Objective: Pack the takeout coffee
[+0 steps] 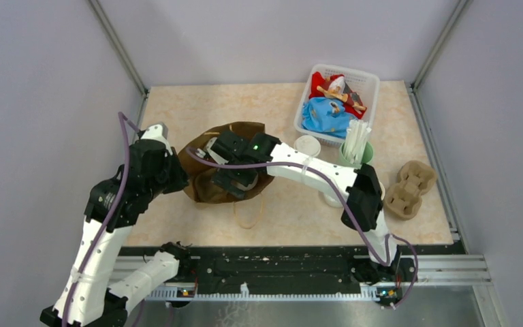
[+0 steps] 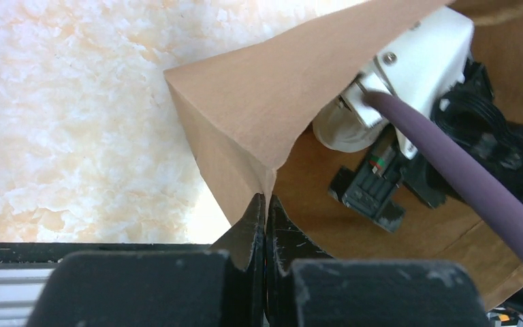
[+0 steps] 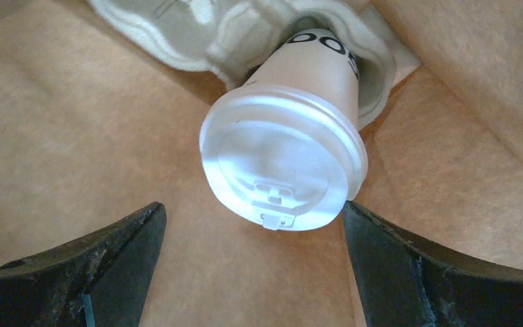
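Brown paper walls me in: my right hand (image 3: 252, 210) is down inside the bag (image 3: 68, 136), spread wide and holding nothing. Just ahead, between my fingers, the takeout coffee (image 3: 282, 160) sits lidded in a pulp carrier (image 3: 170, 34), its long axis pointing back at my palm, lid nearest me. My left hand (image 2: 265, 203), farther off, is pinched tight on the bag's rim. I judge my way out runs straight back along that axis.

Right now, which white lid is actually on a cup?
The lid inside the brown bag, capping the lettered cup; the other lid lies loose by the basket.
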Tool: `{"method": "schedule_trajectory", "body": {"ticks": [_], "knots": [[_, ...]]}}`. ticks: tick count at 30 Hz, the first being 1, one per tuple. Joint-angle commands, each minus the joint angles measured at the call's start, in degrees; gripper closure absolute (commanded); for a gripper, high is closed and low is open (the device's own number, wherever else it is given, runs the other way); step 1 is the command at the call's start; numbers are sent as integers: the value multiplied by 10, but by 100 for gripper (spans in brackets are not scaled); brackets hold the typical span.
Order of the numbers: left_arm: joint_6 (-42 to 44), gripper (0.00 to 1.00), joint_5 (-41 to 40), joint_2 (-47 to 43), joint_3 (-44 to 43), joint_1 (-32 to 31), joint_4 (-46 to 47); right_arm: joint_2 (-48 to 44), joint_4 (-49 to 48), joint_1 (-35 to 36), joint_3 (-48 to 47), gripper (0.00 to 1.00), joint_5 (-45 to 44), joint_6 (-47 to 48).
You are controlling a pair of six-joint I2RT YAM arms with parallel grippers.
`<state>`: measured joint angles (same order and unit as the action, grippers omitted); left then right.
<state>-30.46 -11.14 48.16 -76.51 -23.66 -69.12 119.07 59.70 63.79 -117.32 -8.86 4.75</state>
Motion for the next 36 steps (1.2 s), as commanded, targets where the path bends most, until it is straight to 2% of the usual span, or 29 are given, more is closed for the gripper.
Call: {"method": "schedule_trajectory", "body": {"ticks": [1,9,13,18,23,27,31,36], "knots": [[-19,100,-23,9,-26,-1,14,-64,40,17,-30,1,7,-30],[-43,100,-12,12,-48,-1,32,-121,7,45,55,2,-5,-23],[-42,100,-24,17,-62,0,23,-132,23,59,46,6,21,3],[-29,100,-40,26,-72,-1,15,-180,0,73,60,5,38,10],[-23,100,-45,26,-60,-1,19,-209,0,74,56,5,36,-9],[-24,100,-54,29,-52,-1,13,-218,16,75,50,11,60,-31],[-22,100,-62,32,-52,-1,2,-262,-19,76,63,12,83,-66],[-21,100,-70,26,-48,0,-10,-293,-55,76,20,11,120,-100]]}}
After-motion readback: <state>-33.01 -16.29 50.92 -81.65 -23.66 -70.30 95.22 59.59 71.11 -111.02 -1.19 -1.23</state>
